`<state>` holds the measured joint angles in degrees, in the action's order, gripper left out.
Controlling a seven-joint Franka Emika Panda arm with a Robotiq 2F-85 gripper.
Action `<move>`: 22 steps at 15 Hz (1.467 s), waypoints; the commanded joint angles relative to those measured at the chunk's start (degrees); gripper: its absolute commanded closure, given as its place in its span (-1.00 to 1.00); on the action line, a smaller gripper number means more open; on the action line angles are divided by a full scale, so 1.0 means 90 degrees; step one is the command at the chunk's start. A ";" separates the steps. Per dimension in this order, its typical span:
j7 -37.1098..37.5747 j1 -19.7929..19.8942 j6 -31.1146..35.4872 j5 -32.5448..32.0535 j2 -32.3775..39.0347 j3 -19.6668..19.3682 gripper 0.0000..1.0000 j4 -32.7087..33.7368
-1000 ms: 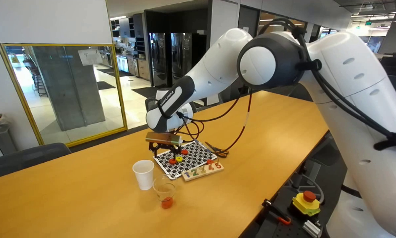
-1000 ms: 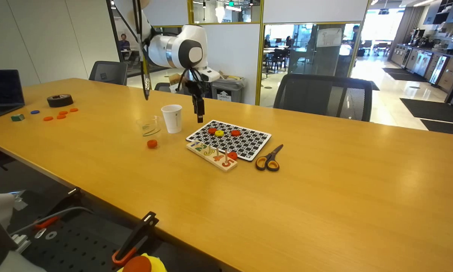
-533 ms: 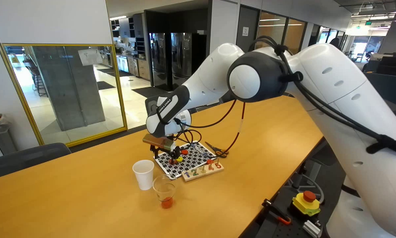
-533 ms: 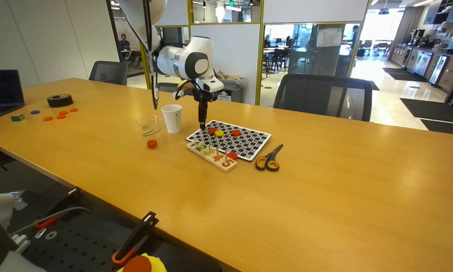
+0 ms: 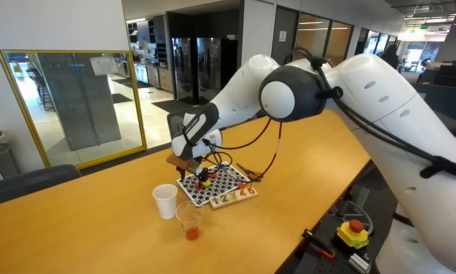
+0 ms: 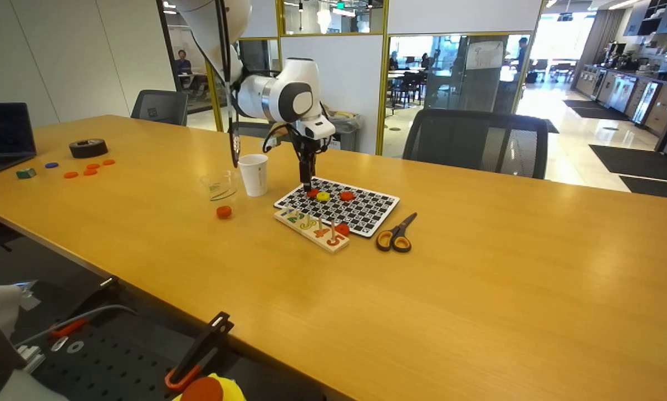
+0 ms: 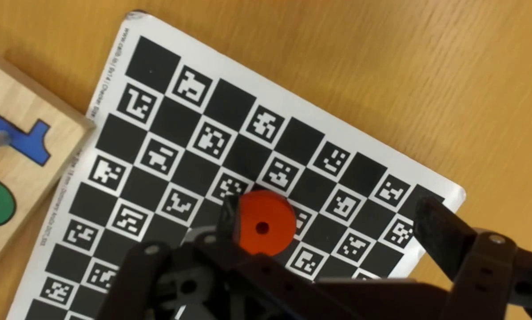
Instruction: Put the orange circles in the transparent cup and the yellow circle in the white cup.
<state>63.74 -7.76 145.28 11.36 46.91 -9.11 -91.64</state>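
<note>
The fingers (image 7: 446, 238), spread wide, have just come down over the checkered board (image 7: 228, 104); an orange circle (image 7: 270, 213) now lies between them, nearer one, unheld. Gripping it seems next, for the transparent cup (image 6: 219, 184) near the white cup (image 6: 254, 175).

Close wrist view down onto checkered board (image 7: 195, 169), farther exterior views both overlooking table (image 6: 478, 278)

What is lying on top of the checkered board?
Two orange circles and the yellow circle lie on the checkered board. Another orange circle is partly behind the wooden number board; what it rests on is hidden.
</note>
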 commanded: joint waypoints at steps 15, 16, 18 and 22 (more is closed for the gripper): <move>0.0189 0.0378 0.0082 0.0197 -0.0108 0.0207 -1.00 -0.0295; 0.0204 0.0393 0.0082 0.0193 -0.0111 0.0203 -1.00 -0.0295; 0.0244 0.0401 0.0087 0.0177 -0.0108 0.0188 -1.00 -0.0298; 0.0266 0.0407 0.0081 0.0147 -0.0098 0.0182 -1.00 -0.0296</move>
<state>65.38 -4.36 145.51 12.25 46.90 -7.92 -93.56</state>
